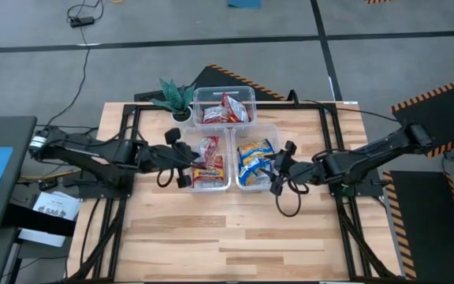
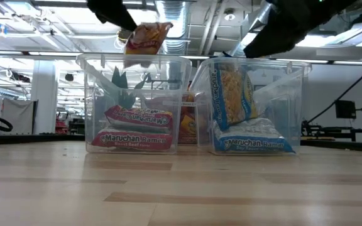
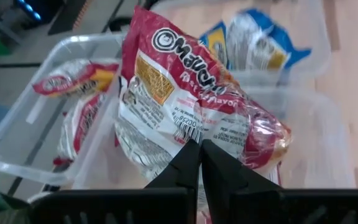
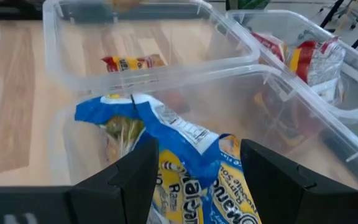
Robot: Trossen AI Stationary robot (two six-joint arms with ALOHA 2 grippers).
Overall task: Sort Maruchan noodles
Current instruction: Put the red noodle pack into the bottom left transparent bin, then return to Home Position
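Observation:
My left gripper (image 1: 189, 167) is shut on a red-and-silver noodle packet (image 3: 185, 93), held above the near-left clear bin (image 1: 211, 128); other red packets (image 2: 137, 129) lie in that bin. My right gripper (image 1: 278, 170) is open over the near-right clear bin (image 1: 257, 126). Its fingers (image 4: 135, 168) stand on either side of the upper end of a blue-and-silver packet (image 4: 179, 143). This packet leans upright (image 2: 231, 94) against the bin wall, on top of another blue packet (image 2: 250, 144). More red packets (image 1: 227, 109) lie in the far bin. My left gripper (image 3: 199, 146) pinches the red-and-silver packet between its two fingers at one long edge, near the barcode (image 3: 188, 132). The fingers come from the table's left, across that edge. The packet (image 2: 146, 37) is lifted clear and tilted above the rim of the bin.
The three clear bins stand close together at the middle of the wooden table, with the far bin (image 1: 224, 89) behind the other two. A small green potted plant (image 1: 176, 96) stands left of the far bin. The bare near half of the table (image 1: 227, 237) offers free room.

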